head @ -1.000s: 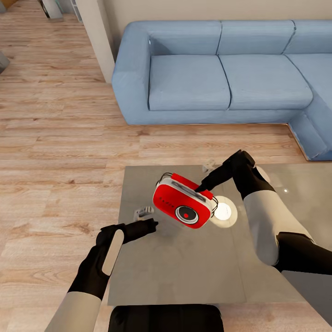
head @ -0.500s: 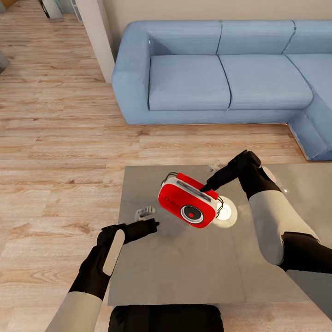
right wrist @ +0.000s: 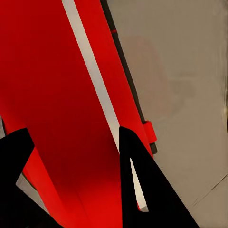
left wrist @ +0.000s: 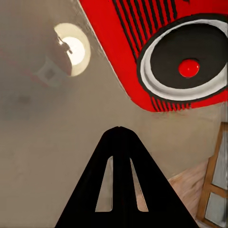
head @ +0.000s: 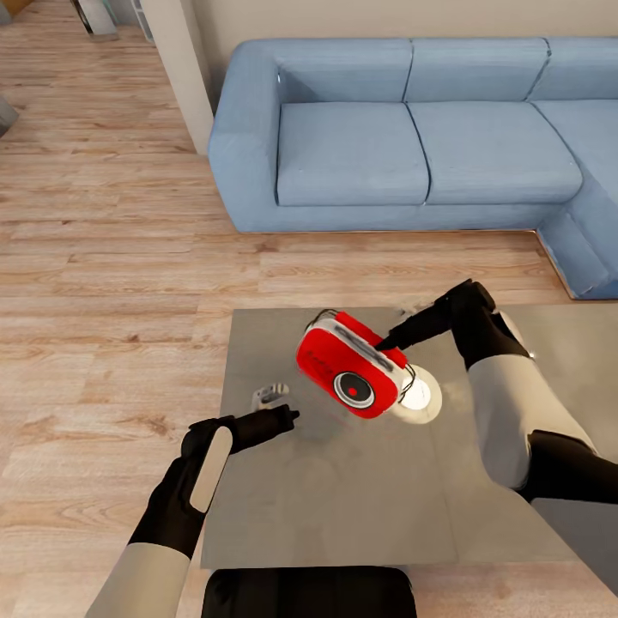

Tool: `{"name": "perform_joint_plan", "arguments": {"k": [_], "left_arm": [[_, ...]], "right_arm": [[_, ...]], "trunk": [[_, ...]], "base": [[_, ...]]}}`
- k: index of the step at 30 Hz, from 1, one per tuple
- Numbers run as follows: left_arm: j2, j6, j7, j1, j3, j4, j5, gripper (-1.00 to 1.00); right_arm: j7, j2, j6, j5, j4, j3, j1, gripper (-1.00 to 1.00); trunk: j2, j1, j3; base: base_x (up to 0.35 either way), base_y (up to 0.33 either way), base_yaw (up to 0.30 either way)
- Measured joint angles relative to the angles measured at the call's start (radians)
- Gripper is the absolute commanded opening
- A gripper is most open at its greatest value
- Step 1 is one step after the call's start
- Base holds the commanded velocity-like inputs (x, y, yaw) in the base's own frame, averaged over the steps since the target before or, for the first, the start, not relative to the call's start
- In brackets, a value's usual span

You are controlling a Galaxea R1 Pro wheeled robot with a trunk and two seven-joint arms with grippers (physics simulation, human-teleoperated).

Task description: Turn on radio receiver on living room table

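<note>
Light wood planks and one blue sofa (head: 412, 129) frame the glossy grey surface (head: 343, 498). One radio receiver (head: 352, 365) hangs tilted above it, dial facing the robot's left gripper (head: 287, 418), long axis slanting down toward the glowing white disc (head: 421, 395). The right gripper (head: 386, 342) has its jaws clamped on the radio's top, having lifted and turned it further than a second ago. Left jaws are pressed together, empty.

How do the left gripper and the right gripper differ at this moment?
The right gripper is shut on the red radio, holding it tilted above the table; the left gripper holds nothing. In the left wrist view the left gripper's fingers meet at the tip; in the right wrist view the right gripper's fingers sit apart, with the radio between them. Both are black.
</note>
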Motion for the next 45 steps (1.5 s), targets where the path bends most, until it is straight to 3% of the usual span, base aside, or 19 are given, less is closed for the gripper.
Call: {"name": "perform_joint_plan", "arguments": {"k": [1, 4, 6, 13, 18, 24, 27, 45], "left_arm": [[0.0, 0.0, 0.001, 0.0, -0.023, 0.0, 0.016, -1.0], [0.0, -0.001, 0.004, 0.0, -0.067, 0.0, 0.036, -1.0], [0.0, -0.002, 0.006, 0.0, -0.075, 0.001, 0.044, -1.0], [0.0, -0.008, 0.009, 0.0, -0.083, 0.001, 0.06, -1.0], [0.0, -0.009, 0.01, -0.002, -0.085, -0.003, 0.111, -1.0], [0.0, -0.009, 0.011, -0.065, -0.085, 0.012, 0.147, -1.0], [0.0, -0.01, 0.011, -0.092, -0.084, 0.038, 0.151, -1.0], [0.0, -0.016, 0.033, -0.134, -0.084, 0.107, 0.151, -1.0]], "right_arm": [[-0.033, 0.001, 0.019, -0.004, -0.005, -0.036, 0.0, -1.0], [-0.054, 0.003, 0.031, -0.007, -0.006, -0.051, 0.0, -1.0], [-0.057, 0.004, 0.032, -0.006, -0.006, -0.053, 0.0, -1.0], [-0.062, 0.007, 0.037, -0.006, -0.006, -0.056, 0.0, -1.0], [-0.062, 0.009, 0.038, -0.008, -0.001, -0.056, 0.0, -1.0], [-0.062, 0.009, 0.025, 0.002, 0.013, -0.056, 0.017, -1.0], [-0.062, 0.011, 0.023, -0.001, 0.015, -0.056, 0.025, -1.0], [-0.05, 0.011, 0.015, 0.0, 0.014, -0.055, 0.042, -1.0]], "trunk": [[0.0, 0.0, 0.0], [0.0, 0.0, 0.0], [0.0, 0.0, 0.0], [0.0, 0.0, 0.0], [0.0, 0.0, 0.0], [0.0, 0.0, 0.0], [0.0, 0.0, 0.0], [0.0, 0.0, 0.0]], "base": [[0.0, 0.0, 0.0], [0.0, 0.0, 0.0], [0.0, 0.0, 0.0], [0.0, 0.0, 0.0], [0.0, 0.0, 0.0], [0.0, 0.0, 0.0], [0.0, 0.0, 0.0], [0.0, 0.0, 0.0]]}}
